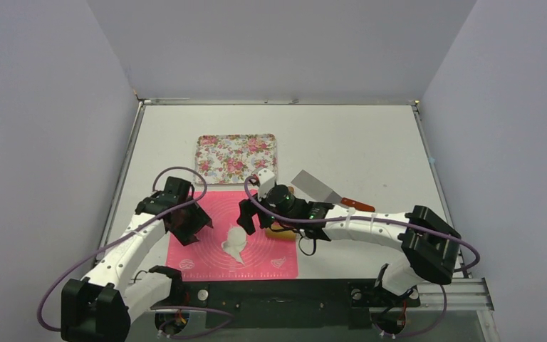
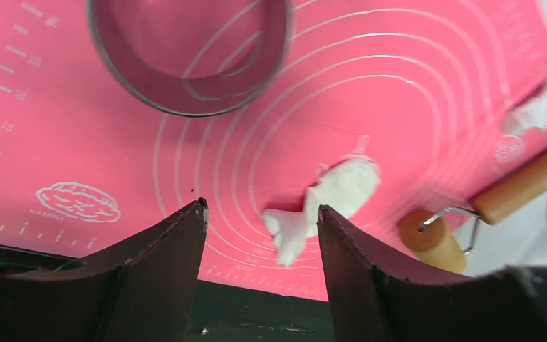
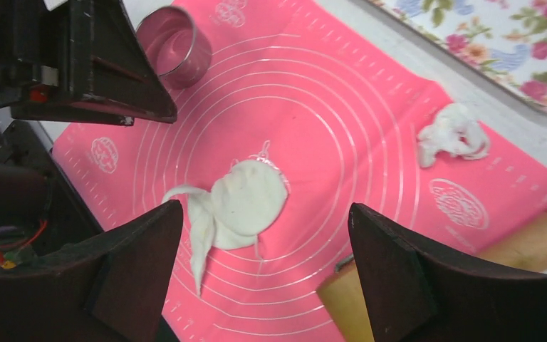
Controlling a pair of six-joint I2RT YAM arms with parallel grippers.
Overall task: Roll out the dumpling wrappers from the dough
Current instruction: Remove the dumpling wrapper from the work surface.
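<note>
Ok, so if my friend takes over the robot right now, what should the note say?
Left gripper: open, empty, near the ring cutter.
Right gripper: open, empty, above the dumpling wrapper.
The wrapper, flat with a ragged tail, lies mid pink mat; rolling pin by the mat's right edge, scrap at its far right corner.
Done: one wrapper rolled flat. Left: probably trim its tail.

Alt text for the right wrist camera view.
A flat, roundish white dumpling wrapper with a ragged tail lies on a pink mat below the open right tool. A ring cutter sits upper left; a dough scrap, floral tray and rolling pin lie right.
</note>
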